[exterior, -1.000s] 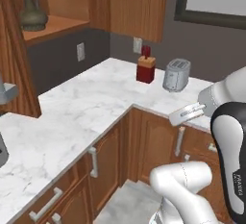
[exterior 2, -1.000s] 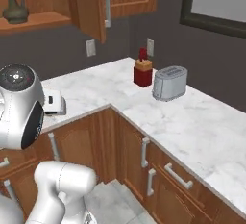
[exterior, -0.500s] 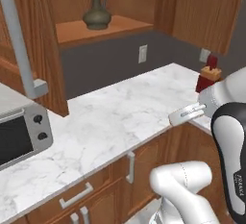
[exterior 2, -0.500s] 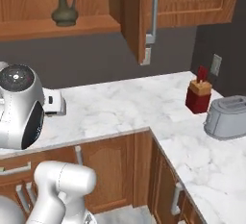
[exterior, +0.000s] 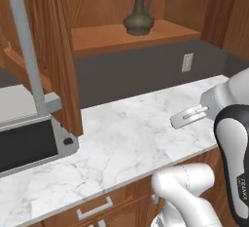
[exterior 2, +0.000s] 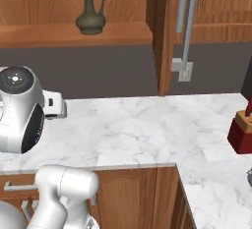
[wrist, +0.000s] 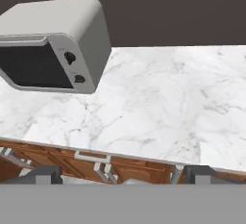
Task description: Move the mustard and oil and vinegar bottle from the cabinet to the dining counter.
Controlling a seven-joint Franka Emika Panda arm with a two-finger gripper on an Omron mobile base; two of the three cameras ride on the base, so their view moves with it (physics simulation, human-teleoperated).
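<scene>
A simulated kitchen. In the left base view, the oil and vinegar bottle (exterior: 139,16), a dark olive flask with a narrow neck and side handle, stands upright at the top centre of the frame on the wooden shelf (exterior: 121,38) of the cabinet (exterior: 58,50). Nothing touches it. In the right base view the same flask sits at the upper left on the shelf, with a cabinet door (exterior 2: 165,31) and its long grey bar handle (exterior 2: 184,21) just to its right.

Below the shelf, a white grey-veined marble tabletop (exterior: 136,138) crosses the middle of both base views. A grey toaster oven (exterior: 29,133) rests on it at the left edge of the left base view. A dark red block (exterior 2: 242,132) stands on the marble at the right edge of the right base view.

In the hand view, the gripper (wrist: 122,175) points down at the marble; its two dark fingertips (wrist: 41,174) sit far apart at the bottom corners, spread wide with nothing between them. The toaster oven fills the upper left of that view.
</scene>
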